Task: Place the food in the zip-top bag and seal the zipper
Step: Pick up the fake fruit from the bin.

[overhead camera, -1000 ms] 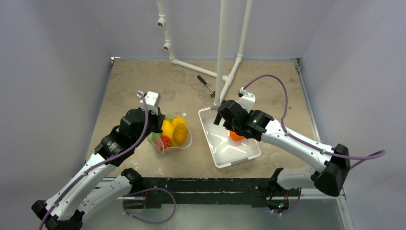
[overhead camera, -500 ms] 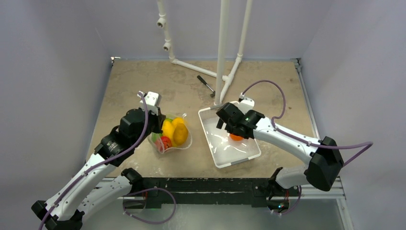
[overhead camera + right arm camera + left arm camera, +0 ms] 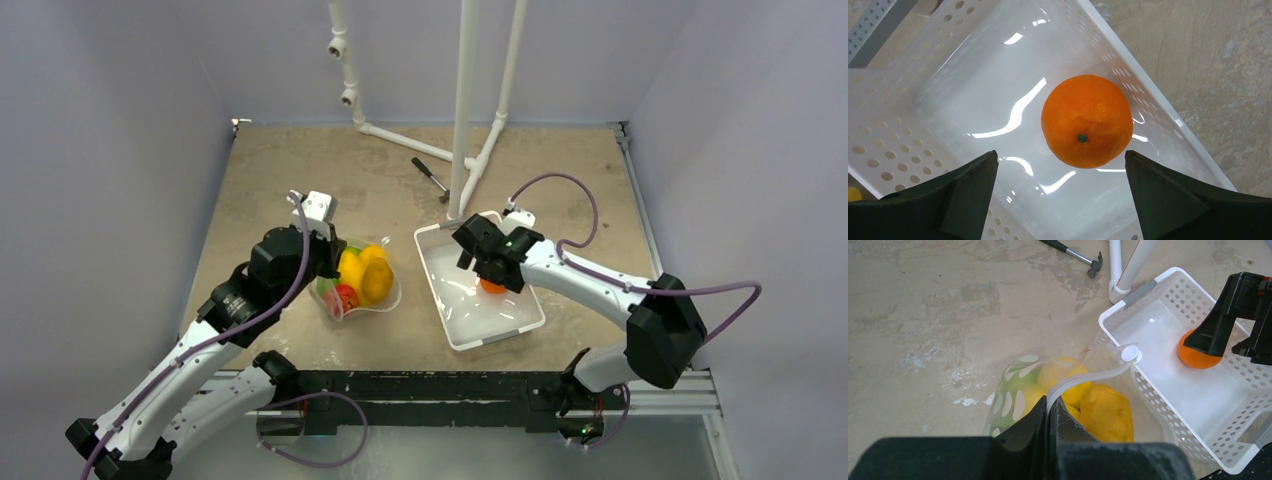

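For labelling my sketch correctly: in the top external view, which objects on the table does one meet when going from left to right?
zip-top bag with fruit → hammer → orange, lying in the white tray

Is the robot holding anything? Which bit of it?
The left gripper pinches the clear bag by the zipper strip at its mouth. The right gripper is open above the orange, holding nothing.
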Available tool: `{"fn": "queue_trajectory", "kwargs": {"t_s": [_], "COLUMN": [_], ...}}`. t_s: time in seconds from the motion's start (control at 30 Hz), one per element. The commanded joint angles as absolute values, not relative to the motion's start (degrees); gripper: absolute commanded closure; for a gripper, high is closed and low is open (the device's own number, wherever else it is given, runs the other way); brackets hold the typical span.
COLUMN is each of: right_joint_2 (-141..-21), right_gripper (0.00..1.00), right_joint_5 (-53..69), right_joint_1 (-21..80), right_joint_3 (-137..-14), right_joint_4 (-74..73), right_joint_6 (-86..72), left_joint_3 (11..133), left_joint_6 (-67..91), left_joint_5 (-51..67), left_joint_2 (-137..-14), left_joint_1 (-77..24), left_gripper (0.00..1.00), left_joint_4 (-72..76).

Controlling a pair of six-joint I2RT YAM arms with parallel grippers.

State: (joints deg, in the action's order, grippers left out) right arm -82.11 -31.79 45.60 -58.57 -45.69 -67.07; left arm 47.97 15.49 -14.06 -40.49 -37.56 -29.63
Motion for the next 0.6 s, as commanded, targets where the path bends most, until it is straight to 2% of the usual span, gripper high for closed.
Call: {"fn": "queue_trajectory", "kwargs": {"t_s": [0.0, 0.57], "right_joint_2": [-82.6, -85.8], "right_gripper": [0.01, 0.01], "right_joint_5": [-32.8, -33.5], "right_joint_1": [44.4, 42.7], "right_joint_3": [-58.0, -57.7], "right_joint_4": [-45.9, -45.2], "right_joint_6": [-69.5, -71.1], "left_joint_3": [48.2, 48.1], "left_joint_6": [16.1, 16.2], "left_joint_5": [-13.9, -13.9], "left_joint_2": [-40.1, -39.9], "left_joint_1": [-37.7, -37.7], "left_gripper": [1.0, 1.0], "left_joint_4": [-26.7, -26.7]}}
